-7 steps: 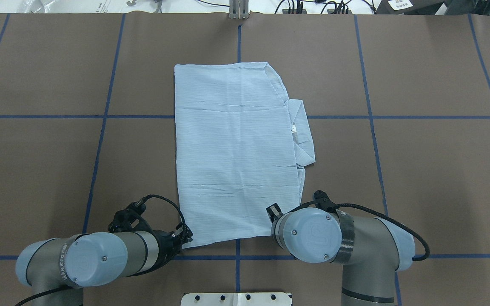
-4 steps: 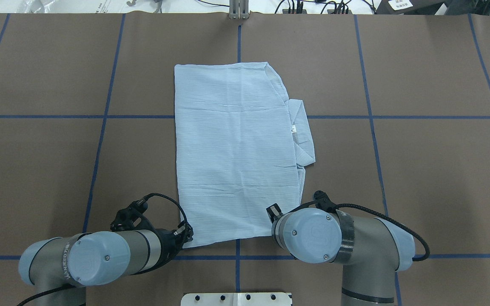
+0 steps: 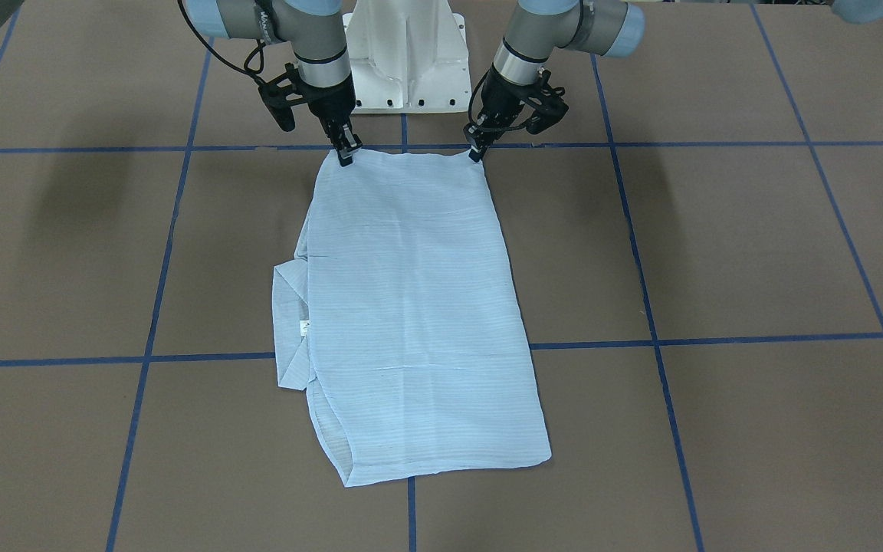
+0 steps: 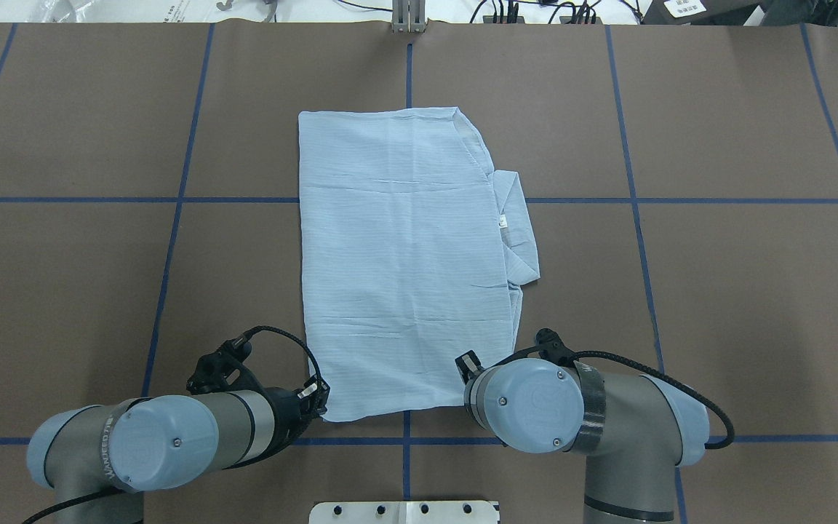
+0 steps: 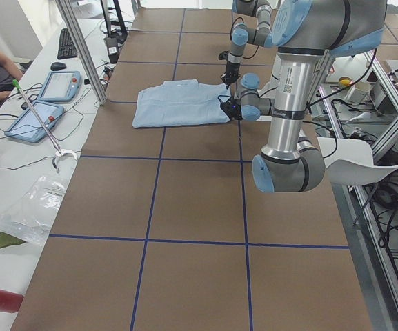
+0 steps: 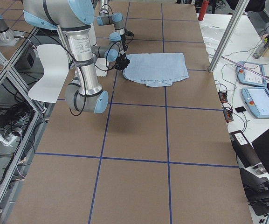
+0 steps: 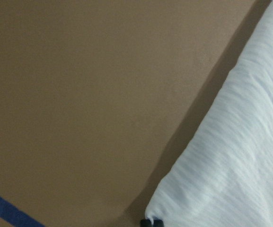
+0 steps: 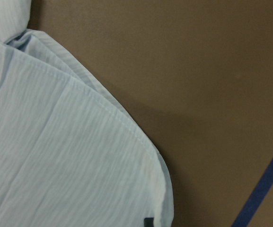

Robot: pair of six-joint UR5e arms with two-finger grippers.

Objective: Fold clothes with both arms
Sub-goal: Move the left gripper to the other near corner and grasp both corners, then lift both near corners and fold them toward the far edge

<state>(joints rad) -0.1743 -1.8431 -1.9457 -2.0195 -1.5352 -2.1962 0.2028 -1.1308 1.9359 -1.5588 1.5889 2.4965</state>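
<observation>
Left pincer [image 3: 477,153] and right pincer [image 3: 345,155] each sit clamped on a near corner of the shirt [image 4: 404,255], centre frame on the desk [image 4: 681,291]. Its lower-left corner has just crept inward, so lifting is likely starting.

Nothing could be read with certainty. White lettering [image 4: 109,453] ran round a grey band of the left arm [image 4: 172,444], at the counter's [image 4: 753,306] 7 o'clock, too warped to spell out. A small white tag [image 4: 504,219] at the 3 o'clock edge of the shirt [image 4: 404,255] carried print too fine to read.
</observation>
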